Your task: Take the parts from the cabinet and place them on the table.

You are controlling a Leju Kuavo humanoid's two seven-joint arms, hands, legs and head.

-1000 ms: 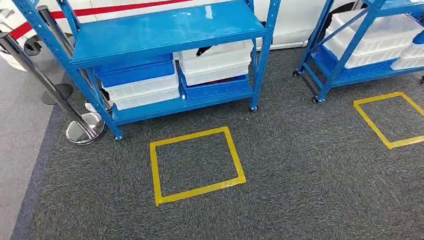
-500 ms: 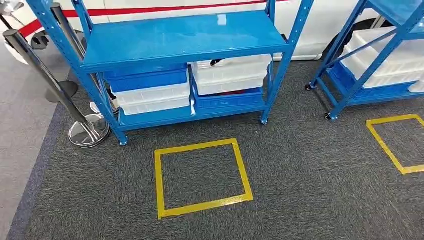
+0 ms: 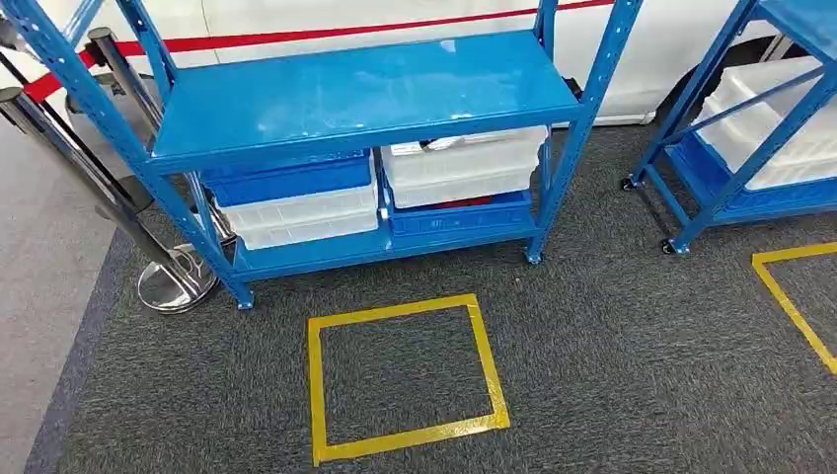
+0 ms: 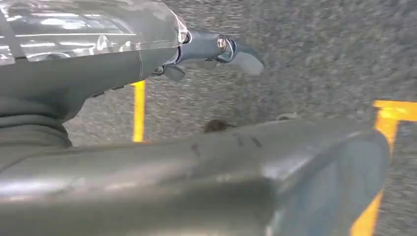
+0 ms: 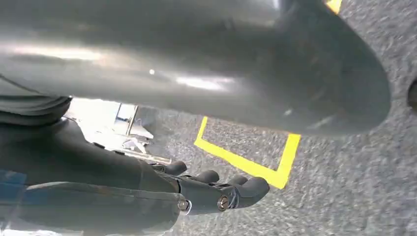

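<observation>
Nearest, both arms hang over the grey carpet [image 3: 612, 355]. The left hand [image 4: 216, 49] holds nothing, and its fingers [image 4: 246, 59] reach out loosely over the floor. The right hand [image 5: 216, 194] is also empty, its dark fingers [image 5: 251, 187] lying side by side and slightly curled; the blur makes it hard to tell how far they are bent. Just ahead on the carpet is a yellow tape square [image 3: 405, 375]. Beyond it stands the blue cabinet [image 3: 365, 89] on small wheels. On its lower shelf, blue and white bins [image 3: 296, 197] are stacked at the left and a white bin [image 3: 464, 168] sits on a blue one at the right. Some small parts [image 3: 439, 144], too small to make out clearly, show at that bin's rim. A second blue cabinet [image 3: 750, 128] with white bins stands well apart at the right, and steel posts [image 3: 109, 188] are at the left.
</observation>
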